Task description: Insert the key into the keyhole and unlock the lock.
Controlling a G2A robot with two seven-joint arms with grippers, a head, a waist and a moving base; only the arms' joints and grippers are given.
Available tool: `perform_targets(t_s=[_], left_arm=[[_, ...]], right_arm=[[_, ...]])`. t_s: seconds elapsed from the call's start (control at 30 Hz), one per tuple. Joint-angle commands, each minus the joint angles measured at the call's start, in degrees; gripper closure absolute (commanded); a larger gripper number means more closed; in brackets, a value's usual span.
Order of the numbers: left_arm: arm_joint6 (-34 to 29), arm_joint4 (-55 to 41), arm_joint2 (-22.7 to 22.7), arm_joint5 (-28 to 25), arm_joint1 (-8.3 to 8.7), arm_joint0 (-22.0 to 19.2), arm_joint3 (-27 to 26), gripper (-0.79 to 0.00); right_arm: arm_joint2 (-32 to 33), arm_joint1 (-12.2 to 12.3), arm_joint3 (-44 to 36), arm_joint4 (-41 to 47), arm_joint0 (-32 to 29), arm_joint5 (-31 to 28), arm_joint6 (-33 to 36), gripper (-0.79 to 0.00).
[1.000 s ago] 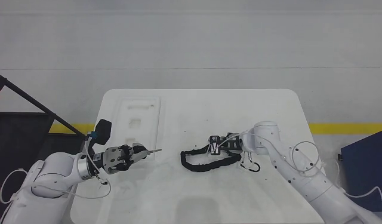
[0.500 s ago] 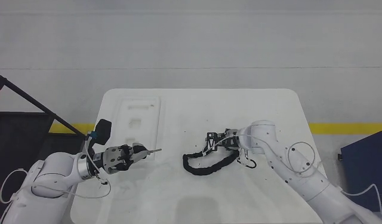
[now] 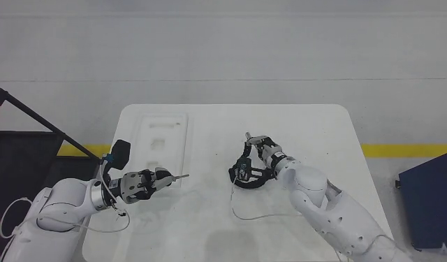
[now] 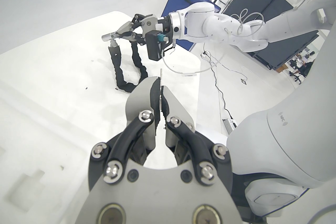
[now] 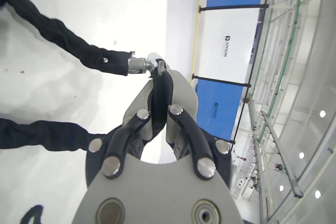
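Observation:
My left gripper [image 3: 166, 179] hovers over the table's left front, shut on the key [image 4: 160, 74]. The thin blade [image 3: 181, 176] sticks out past the fingertips toward the table's middle. The lock is a chain in a black fabric sleeve [image 4: 118, 70] with a silver cylinder end [image 4: 108, 36]. My right gripper [image 4: 121, 32] is shut on that cylinder [image 5: 138, 64] and holds it above the table centre [image 3: 248, 135]. The chain [image 3: 253, 183] hangs from it in a loop down to the table. The keyhole itself is not visible.
A white foam tray [image 3: 162, 137] with shallow recesses lies at the table's back left. A thin white cable [image 3: 241, 214] from the right arm trails over the table [image 3: 314, 129] in front of the chain. The table's left edge is close behind the left gripper.
The right arm has lifted the lock's cylinder end and swung it toward the table's back, gathering the chain into a hanging loop. The left arm with the key has stayed put.

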Motion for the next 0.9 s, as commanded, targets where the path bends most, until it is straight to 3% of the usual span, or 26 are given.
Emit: perform_targets(t_s=[0.0,0.2,0.37,0.87], left_arm=[[0.00,0.00,0.00,0.00,0.00,0.00,0.00,0.000],[0.00,0.00,0.00,0.00,0.00,0.00,0.00,0.000],[0.00,0.00,0.00,0.00,0.00,0.00,0.00,0.000],[0.00,0.00,0.00,0.00,0.00,0.00,0.00,0.000]], right_arm=[[0.12,0.46,-3.46,-5.31,-2.29,1.62,0.27,0.000],[-0.81,1.45,-10.13,-22.84,-8.77,7.56,3.54,0.000],[0.15,1.31,-9.16,-36.13,-12.93,24.47,10.60,0.000],[0.06,1.26,-9.11,-35.98,-13.26,25.32,10.05,0.000]])
